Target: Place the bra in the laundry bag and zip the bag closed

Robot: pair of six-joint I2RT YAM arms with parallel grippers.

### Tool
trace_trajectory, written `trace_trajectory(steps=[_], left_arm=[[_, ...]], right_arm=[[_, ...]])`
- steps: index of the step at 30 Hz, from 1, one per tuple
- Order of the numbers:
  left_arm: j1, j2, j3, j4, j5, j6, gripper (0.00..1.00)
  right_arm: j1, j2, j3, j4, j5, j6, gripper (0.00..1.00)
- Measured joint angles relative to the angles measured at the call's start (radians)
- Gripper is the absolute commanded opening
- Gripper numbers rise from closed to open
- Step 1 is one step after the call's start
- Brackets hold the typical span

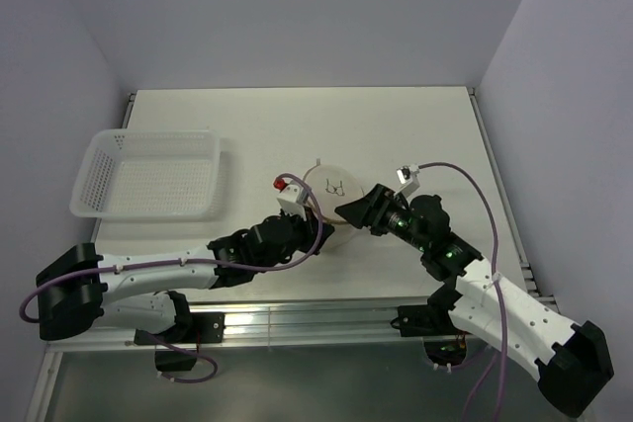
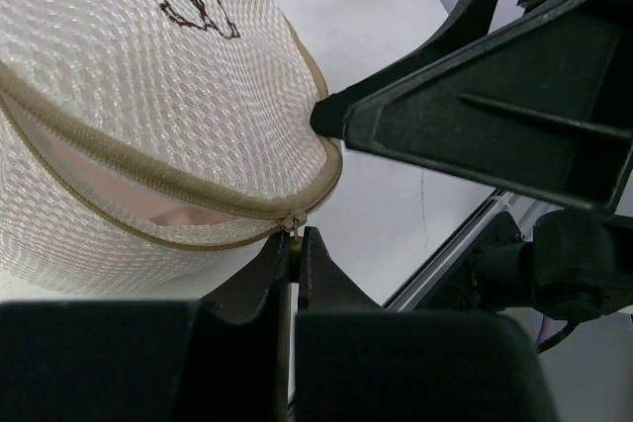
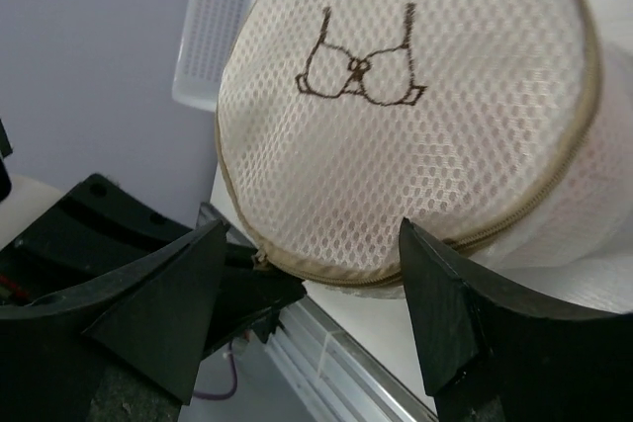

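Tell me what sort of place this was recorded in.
Probably a robotics lab test cell rather than a home. A white table is boxed in by plain pale walls, a metal mounting rail runs along its near edge, and the only props are a white basket and a laundry bag.

a white worktop (image 1: 297, 126) fills the middle, boxed in by plain, pale lavender-grey walls: a back wall (image 1: 297, 17), a left wall (image 1: 49, 86) and a right wall (image 1: 574, 76). a silvery metal rail (image 1: 316, 323) runs along its near edge, with a dull grey surface (image 1: 326, 382) below. the light is soft and even.
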Motion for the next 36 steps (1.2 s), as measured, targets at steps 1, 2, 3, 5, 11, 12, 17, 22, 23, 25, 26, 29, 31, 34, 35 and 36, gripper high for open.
trace_trajectory(steps=[1,2,3,5,11,12,17,22,23,25,26,29,31,34,35,36], left_arm=[[-0.003,0.001,0.0,0.002,-0.002,0.0,0.0],[-0.006,0.001,0.0,0.003,-0.006,0.0,0.0],[-0.008,0.001,0.0,0.003,-0.011,0.0,0.0],[-0.008,0.001,0.0,0.003,-0.026,0.0,0.0],[-0.008,0.015,0.019,0.011,-0.042,0.001,0.0],[-0.008,0.023,0.025,0.015,-0.042,0.001,0.0],[-0.013,0.052,0.034,0.029,-0.033,0.001,0.0],[-0.018,0.052,0.034,0.028,-0.031,0.002,0.0],[-0.018,0.051,0.034,0.027,-0.031,0.002,0.0],[-0.019,0.05,0.034,0.014,-0.031,0.006,0.0],[-0.019,0.048,0.034,-0.002,-0.032,0.011,0.0],[-0.019,0.031,0.034,-0.041,-0.04,0.031,0.0],[-0.018,0.009,0.033,-0.076,-0.048,0.045,0.0],[-0.001,-0.041,0.021,-0.13,-0.065,0.055,0.0],[0.01,-0.062,0.013,-0.146,-0.069,0.055,0.0],[0.022,-0.08,0.003,-0.158,-0.071,0.054,0.0]], right_arm=[[0.001,-0.009,0.0,-0.007,0.019,0.0,0.78],[0.003,-0.024,0.0,-0.019,0.036,-0.002,0.78],[0.006,-0.054,0.0,-0.042,0.068,-0.005,0.78],[0.01,-0.123,0.0,-0.086,0.128,-0.02,0.78],[0.011,-0.231,-0.002,-0.182,0.239,-0.038,0.82],[0.011,-0.22,-0.006,-0.177,0.237,-0.034,0.82],[0.011,-0.114,-0.035,-0.129,0.178,-0.021,0.74],[0.011,-0.04,-0.034,-0.056,0.142,-0.021,0.26],[0.011,-0.036,-0.034,-0.047,0.142,-0.018,0.09],[0.011,-0.026,-0.034,-0.021,0.143,-0.012,0.01],[0.011,-0.023,-0.034,-0.011,0.144,-0.011,0.0],[-0.006,-0.011,-0.034,-0.002,0.13,-0.022,0.0],[-0.041,-0.003,-0.034,0.003,0.108,-0.039,0.0],[-0.164,0.018,-0.028,0.001,0.026,-0.079,0.0],[-0.203,0.027,-0.022,-0.003,0.0,-0.091,0.0],[-0.238,0.039,-0.013,-0.01,-0.028,-0.105,0.0]])
